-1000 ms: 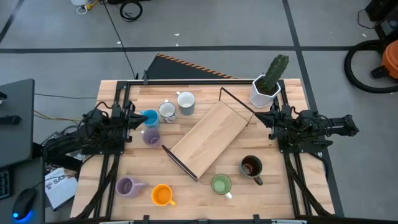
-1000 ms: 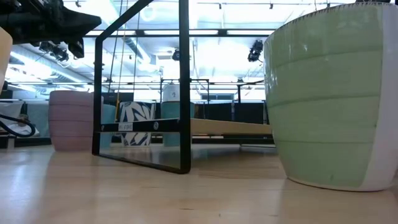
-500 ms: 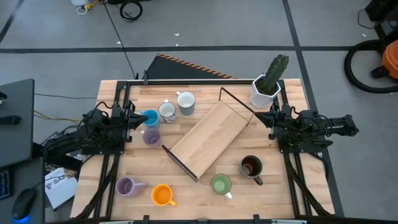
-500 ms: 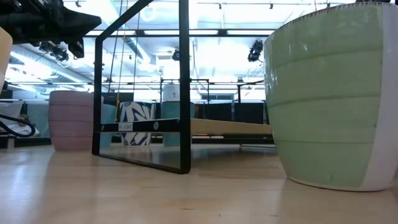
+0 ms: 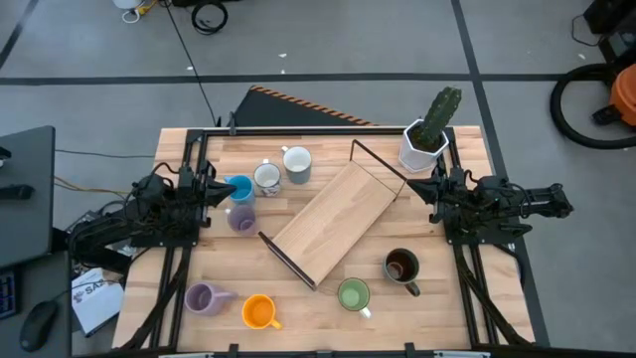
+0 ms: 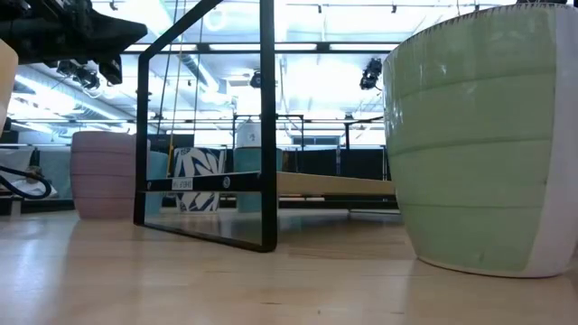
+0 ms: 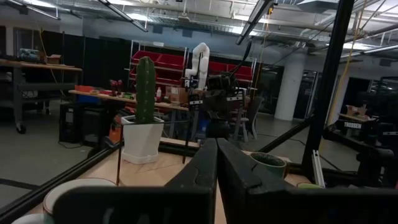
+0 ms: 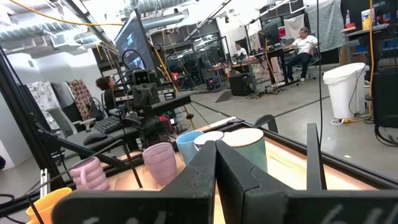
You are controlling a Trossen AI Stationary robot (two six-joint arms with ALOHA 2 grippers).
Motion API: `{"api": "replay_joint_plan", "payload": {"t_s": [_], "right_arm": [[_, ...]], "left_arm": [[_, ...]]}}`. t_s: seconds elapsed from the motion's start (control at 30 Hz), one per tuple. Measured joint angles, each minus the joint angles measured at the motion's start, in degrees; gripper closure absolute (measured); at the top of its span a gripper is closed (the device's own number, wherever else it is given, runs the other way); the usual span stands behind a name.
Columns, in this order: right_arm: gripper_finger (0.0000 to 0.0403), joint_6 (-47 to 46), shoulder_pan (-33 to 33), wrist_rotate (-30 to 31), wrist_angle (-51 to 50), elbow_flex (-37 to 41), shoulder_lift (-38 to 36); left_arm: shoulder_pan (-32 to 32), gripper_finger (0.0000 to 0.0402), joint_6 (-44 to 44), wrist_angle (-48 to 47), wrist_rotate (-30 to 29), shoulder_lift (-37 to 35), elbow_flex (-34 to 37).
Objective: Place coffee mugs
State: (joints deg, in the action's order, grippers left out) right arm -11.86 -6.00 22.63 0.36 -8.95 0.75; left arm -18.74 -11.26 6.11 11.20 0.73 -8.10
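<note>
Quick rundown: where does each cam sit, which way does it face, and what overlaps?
High view: overhead, straight down on the table; left gripper and right gripper both parked, shut.
Low view: tabletop level, facing the room; green mug fills the right, an arm upper left.
Left wrist view: looks over shut fingers toward the cactus pot.
Right wrist view: over shut fingers toward the blue mug.
Shared: cactus pot, high and left wrist.
</note>
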Motion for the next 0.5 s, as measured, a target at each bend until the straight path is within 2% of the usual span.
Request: {"api": "replay_joint_plan", "payload": {"t_s": [0.43,0.5], "right_arm": [[0.0389,0.0,0.0,0.0,0.04,-0.02,-0.02],[0.0389,-0.02,-0.01,0.01,0.77,0.0,0.0]], "left_arm": [[0.0,0.0388,-0.26,0.84,0.0,0.0,0.0],[0.0,0.0388,-4.32,1.93,-0.02,0.0,-0.02]]}}
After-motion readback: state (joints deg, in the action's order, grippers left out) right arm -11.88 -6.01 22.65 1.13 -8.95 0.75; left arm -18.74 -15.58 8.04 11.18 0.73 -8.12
